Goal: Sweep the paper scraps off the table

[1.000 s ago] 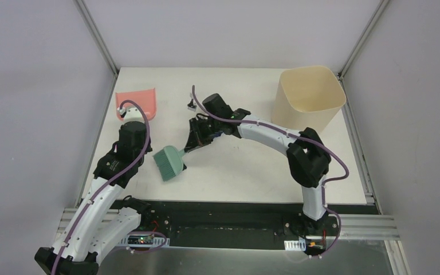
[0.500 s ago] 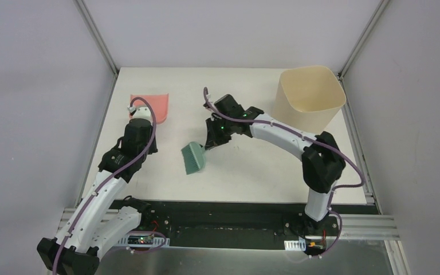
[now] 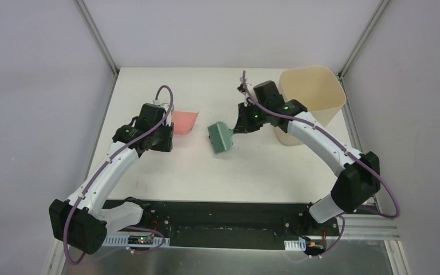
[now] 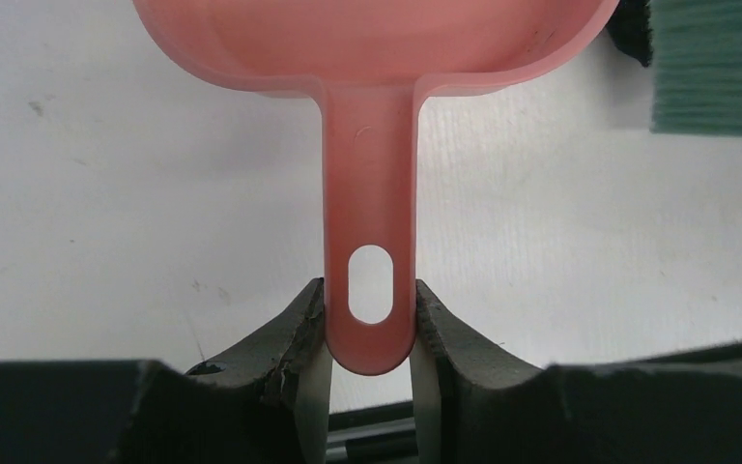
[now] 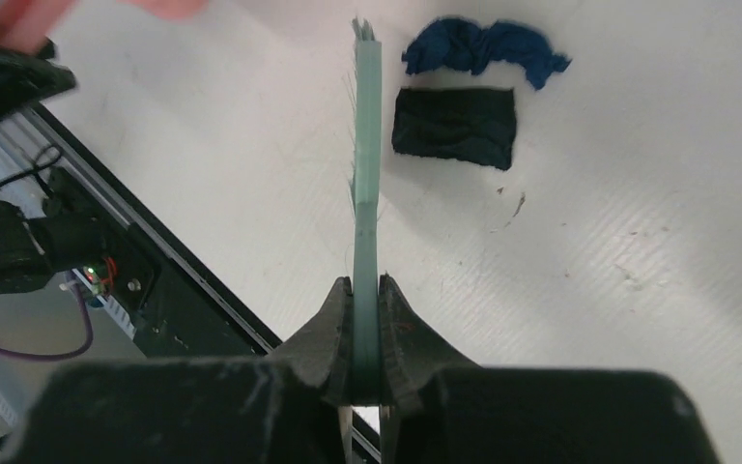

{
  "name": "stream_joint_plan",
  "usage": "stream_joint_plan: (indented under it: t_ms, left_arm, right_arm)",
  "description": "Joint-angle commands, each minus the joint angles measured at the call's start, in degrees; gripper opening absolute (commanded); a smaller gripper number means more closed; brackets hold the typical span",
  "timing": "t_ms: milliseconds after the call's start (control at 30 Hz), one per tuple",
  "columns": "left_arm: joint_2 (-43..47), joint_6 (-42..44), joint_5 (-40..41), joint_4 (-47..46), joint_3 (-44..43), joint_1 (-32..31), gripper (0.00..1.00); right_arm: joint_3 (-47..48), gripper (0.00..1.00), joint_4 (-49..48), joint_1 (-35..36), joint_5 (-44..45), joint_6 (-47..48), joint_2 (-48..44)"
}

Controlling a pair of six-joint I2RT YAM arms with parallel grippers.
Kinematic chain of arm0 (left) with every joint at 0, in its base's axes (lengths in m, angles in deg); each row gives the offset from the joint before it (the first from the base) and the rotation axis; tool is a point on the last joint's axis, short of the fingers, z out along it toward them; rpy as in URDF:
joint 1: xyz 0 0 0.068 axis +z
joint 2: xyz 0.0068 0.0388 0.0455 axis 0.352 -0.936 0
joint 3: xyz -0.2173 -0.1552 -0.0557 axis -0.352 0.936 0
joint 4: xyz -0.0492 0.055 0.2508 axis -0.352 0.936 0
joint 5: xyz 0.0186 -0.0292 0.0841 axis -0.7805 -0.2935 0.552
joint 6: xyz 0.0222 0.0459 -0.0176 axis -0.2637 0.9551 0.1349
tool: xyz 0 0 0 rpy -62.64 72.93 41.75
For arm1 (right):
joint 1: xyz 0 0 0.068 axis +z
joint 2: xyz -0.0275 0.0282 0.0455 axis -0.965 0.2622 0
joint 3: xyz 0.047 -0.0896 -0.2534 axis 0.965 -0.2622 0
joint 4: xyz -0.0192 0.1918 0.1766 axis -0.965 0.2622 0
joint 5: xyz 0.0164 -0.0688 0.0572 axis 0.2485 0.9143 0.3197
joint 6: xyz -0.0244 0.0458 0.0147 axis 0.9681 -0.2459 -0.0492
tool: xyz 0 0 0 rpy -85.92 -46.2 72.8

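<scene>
My left gripper [image 3: 166,133] is shut on the handle of the pink dustpan [image 3: 184,121], left of the table's middle. In the left wrist view the jaws [image 4: 369,295] clamp the handle's end and the pan [image 4: 367,48] points away. My right gripper [image 3: 238,126] is shut on the teal hand brush [image 3: 219,137], near the middle. The right wrist view shows the brush edge-on [image 5: 365,145] between the shut jaws [image 5: 365,290]. To the right of its bristles a dark blue scrap [image 5: 488,48] and a black scrap [image 5: 454,126] lie on the white table [image 5: 638,193]. No scraps show in the top view.
The beige bin [image 3: 309,97] stands at the back right, close behind my right arm. Grey frame posts [image 3: 94,34] rise at the back corners. The black base rail [image 3: 223,209] runs along the near edge. The brush bristles also show in the left wrist view [image 4: 715,68].
Both arms have moved right. The left has carried the dustpan from the back left towards the middle; the right has carried the brush right and back, towards the bin.
</scene>
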Motion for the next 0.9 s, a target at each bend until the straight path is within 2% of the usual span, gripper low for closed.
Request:
stream_joint_plan:
  t_ms: [0, 100, 267, 400, 500, 600, 733, 867]
  left_arm:
    - [-1.9, -0.2, -11.6, 9.9, -7.8, -1.1, 0.00]
    - [-3.3, 0.2, -13.2, 15.7, -10.7, -3.0, 0.00]
    - [-7.0, 2.8, -12.7, 24.0, -14.1, -6.1, 0.00]
    - [-9.9, 3.0, -13.2, 26.6, -15.8, -9.3, 0.00]
    - [-13.3, 3.1, -10.1, 28.2, -17.9, -13.0, 0.00]
    - [-17.2, 4.1, -10.3, 29.2, -19.9, -15.5, 0.00]
    - [-21.4, 4.9, -11.1, 29.2, -20.3, -17.1, 0.00]
    - [-23.5, 4.9, -8.0, 28.7, -20.2, -17.9, 0.00]
  right_arm:
    - [8.8, 0.00, 4.5, -5.6, -8.1, 8.6, -7.7]
    - [12.2, 0.00, 8.3, -6.0, -4.6, 16.9, -8.2]
    - [15.6, 0.00, 10.6, -4.8, 11.5, 25.7, -5.2]
    - [19.9, 0.00, 12.8, -3.7, 21.1, 30.4, 0.0]
    - [21.4, 0.00, 12.4, -3.7, 22.7, 30.3, 3.2]
    - [22.4, 0.00, 11.1, -3.7, 22.9, 30.0, 6.4]
    - [24.9, 0.00, 11.1, -3.7, 22.8, 29.8, 10.3]
    - [28.8, 0.00, 12.6, -3.7, 21.4, 29.3, 14.4]
